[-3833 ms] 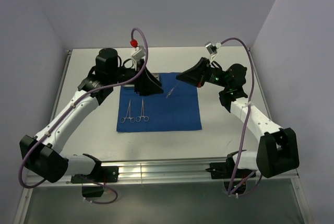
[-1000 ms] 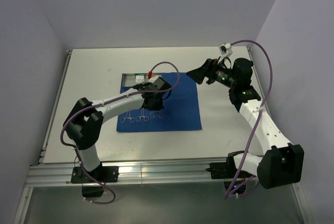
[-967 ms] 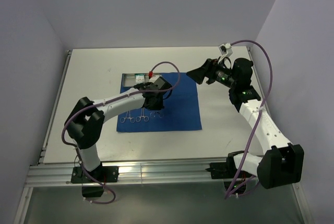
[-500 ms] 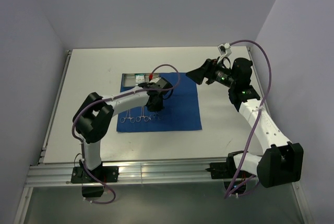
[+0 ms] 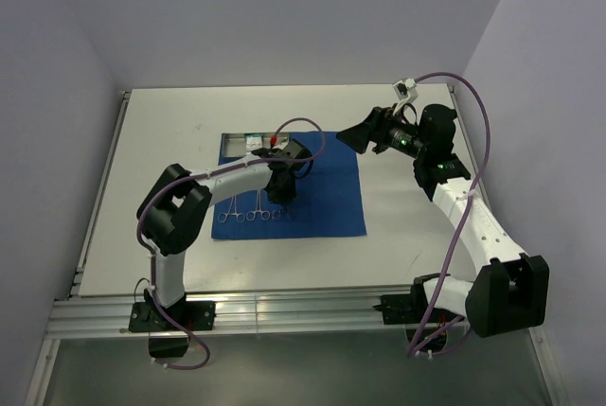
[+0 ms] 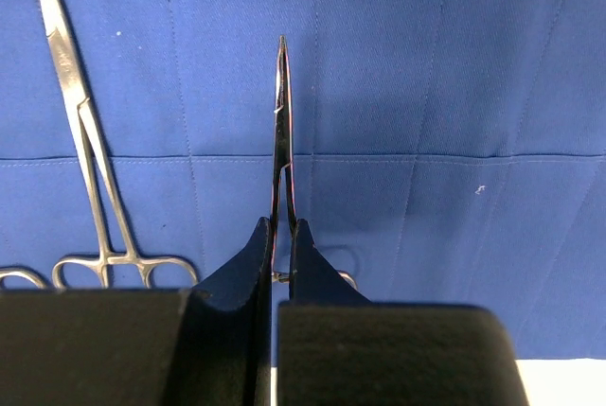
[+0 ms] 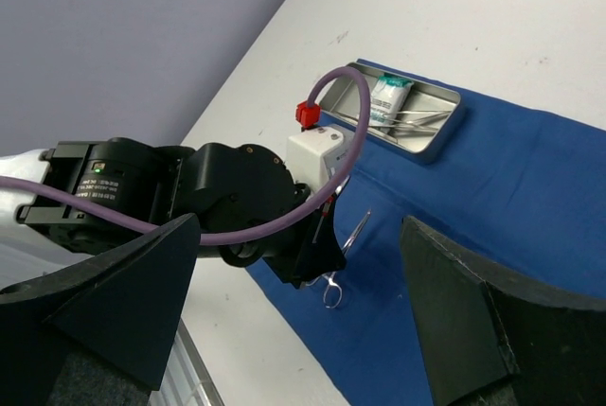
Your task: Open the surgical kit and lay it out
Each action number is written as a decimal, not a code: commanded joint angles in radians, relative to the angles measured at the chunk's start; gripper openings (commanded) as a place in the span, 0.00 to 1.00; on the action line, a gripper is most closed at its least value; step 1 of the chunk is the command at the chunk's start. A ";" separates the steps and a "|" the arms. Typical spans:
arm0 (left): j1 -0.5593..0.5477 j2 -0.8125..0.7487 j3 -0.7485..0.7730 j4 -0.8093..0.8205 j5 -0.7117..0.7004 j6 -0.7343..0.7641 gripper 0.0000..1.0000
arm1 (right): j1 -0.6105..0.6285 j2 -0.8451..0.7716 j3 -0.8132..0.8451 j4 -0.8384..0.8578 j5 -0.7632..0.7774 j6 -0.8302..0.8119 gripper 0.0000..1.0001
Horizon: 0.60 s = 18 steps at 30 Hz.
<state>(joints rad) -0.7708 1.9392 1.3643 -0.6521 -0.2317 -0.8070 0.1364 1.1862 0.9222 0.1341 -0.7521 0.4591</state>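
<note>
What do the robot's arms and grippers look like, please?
The left arm and right arm have white links, black joints and a looping purple cable each; a red plug marks the left wrist. The left gripper and right gripper have black wedge-shaped fingers.

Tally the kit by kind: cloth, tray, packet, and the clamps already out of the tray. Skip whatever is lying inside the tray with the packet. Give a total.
blue cloth: 1
steel tray: 1
white-green packet: 1
ring-handled clamp, out of the tray: 3 (two laid flat, one in the left gripper)
Total: 6
</note>
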 commanded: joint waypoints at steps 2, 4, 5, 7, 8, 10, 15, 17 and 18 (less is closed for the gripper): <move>0.001 0.003 0.033 0.005 0.019 -0.014 0.03 | -0.009 0.003 0.012 0.044 -0.021 0.003 0.93; 0.001 0.006 0.033 0.005 0.020 -0.012 0.04 | -0.009 0.001 0.012 0.039 -0.026 -0.003 0.93; 0.002 0.007 0.035 0.006 0.022 -0.011 0.05 | -0.011 0.001 0.012 0.038 -0.027 -0.004 0.93; 0.004 0.015 0.041 0.003 0.020 -0.012 0.05 | -0.009 0.001 0.009 0.039 -0.027 0.000 0.93; 0.004 0.017 0.042 0.003 0.025 -0.011 0.06 | -0.009 0.001 0.010 0.039 -0.029 0.000 0.93; 0.004 0.024 0.047 0.003 0.026 -0.009 0.08 | -0.009 0.003 0.012 0.039 -0.029 0.000 0.93; 0.007 0.038 0.048 -0.003 0.031 -0.011 0.15 | -0.009 0.007 0.017 0.039 -0.033 0.001 0.93; 0.005 0.041 0.047 -0.003 0.031 -0.011 0.15 | -0.009 0.007 0.015 0.042 -0.033 0.003 0.93; 0.005 0.044 0.048 -0.004 0.029 -0.012 0.15 | -0.009 0.007 0.015 0.044 -0.033 0.004 0.93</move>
<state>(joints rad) -0.7689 1.9720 1.3792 -0.6556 -0.2066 -0.8070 0.1364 1.1870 0.9222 0.1341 -0.7723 0.4595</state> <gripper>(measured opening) 0.157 0.926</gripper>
